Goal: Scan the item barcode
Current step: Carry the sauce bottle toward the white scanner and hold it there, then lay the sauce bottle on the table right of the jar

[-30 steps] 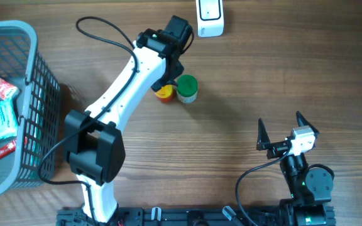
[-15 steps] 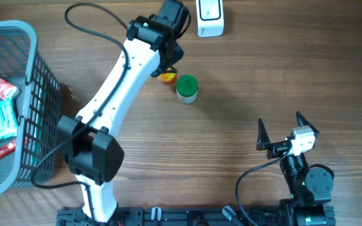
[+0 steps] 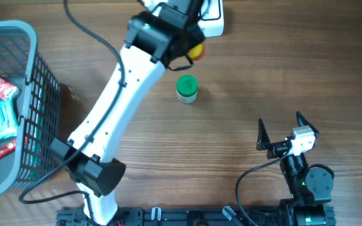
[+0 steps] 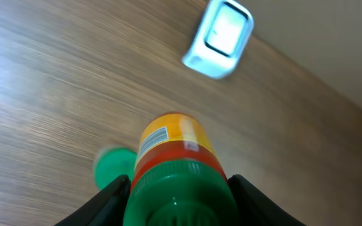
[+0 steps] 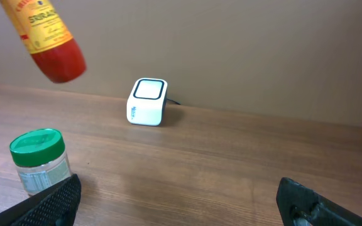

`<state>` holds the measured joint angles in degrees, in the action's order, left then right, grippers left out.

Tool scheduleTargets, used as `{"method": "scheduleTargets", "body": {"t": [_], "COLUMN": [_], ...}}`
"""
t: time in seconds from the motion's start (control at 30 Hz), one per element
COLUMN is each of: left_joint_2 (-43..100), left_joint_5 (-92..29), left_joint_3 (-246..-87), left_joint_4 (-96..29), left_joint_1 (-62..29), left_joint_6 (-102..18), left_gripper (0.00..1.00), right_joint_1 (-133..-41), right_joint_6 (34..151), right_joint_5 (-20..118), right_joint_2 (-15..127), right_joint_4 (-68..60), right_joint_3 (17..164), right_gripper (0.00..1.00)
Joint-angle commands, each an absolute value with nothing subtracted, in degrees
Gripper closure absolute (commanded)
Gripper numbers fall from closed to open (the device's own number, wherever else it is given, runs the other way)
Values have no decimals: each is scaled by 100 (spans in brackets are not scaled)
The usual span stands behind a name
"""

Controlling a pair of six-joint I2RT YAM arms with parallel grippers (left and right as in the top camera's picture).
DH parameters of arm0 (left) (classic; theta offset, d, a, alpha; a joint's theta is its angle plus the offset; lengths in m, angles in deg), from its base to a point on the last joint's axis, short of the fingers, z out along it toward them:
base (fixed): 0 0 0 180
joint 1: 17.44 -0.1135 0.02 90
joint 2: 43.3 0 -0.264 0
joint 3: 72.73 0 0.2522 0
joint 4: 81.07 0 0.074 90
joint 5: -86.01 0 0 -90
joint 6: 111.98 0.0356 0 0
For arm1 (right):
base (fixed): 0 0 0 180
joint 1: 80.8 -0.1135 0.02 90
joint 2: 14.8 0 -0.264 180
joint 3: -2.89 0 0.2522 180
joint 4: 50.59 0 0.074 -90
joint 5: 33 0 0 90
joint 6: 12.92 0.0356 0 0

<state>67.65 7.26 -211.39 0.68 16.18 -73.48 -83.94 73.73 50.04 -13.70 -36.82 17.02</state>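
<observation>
My left gripper (image 4: 178,183) is shut on the green cap end of a sauce bottle (image 4: 171,147) with a red body and a yellow label. A barcode (image 4: 153,139) shows on the side of that label. The bottle (image 5: 46,37) hangs in the air, tilted, its base pointing toward the white scanner (image 4: 220,39). From overhead only the bottle's tip (image 3: 197,51) shows beside the left wrist, just below the scanner (image 3: 214,25). My right gripper (image 3: 280,132) stands open and empty near the front right.
A jar with a green lid (image 3: 186,88) stands upright on the table below the held bottle. A grey wire basket (image 3: 36,75) with several packets sits at the left edge.
The left arm has lifted the bottle from beside the jar and carried it back toward the scanner. The jar and the right arm have not moved.
</observation>
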Motion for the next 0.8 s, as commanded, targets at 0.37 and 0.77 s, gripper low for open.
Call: {"method": "scheduleTargets", "body": {"t": [0.37,0.77], "left_joint_2": [7882,8035], "left_joint_5": [719,741], "left_joint_3": [-21196,-21196], "left_joint_4": [317,-17], "left_joint_1": [2445,2445], "left_joint_6": [-6074,-6074], "left_gripper": [48,44], "right_joint_1": [-8411,-8411], "right_joint_6": [7272,7272], "right_joint_5": [5100,5100], "right_joint_2": [-1401,-1401], "right_joint_4": [-3710,-3710], "right_joint_3": [1695,1695], "right_gripper": [0,0]}}
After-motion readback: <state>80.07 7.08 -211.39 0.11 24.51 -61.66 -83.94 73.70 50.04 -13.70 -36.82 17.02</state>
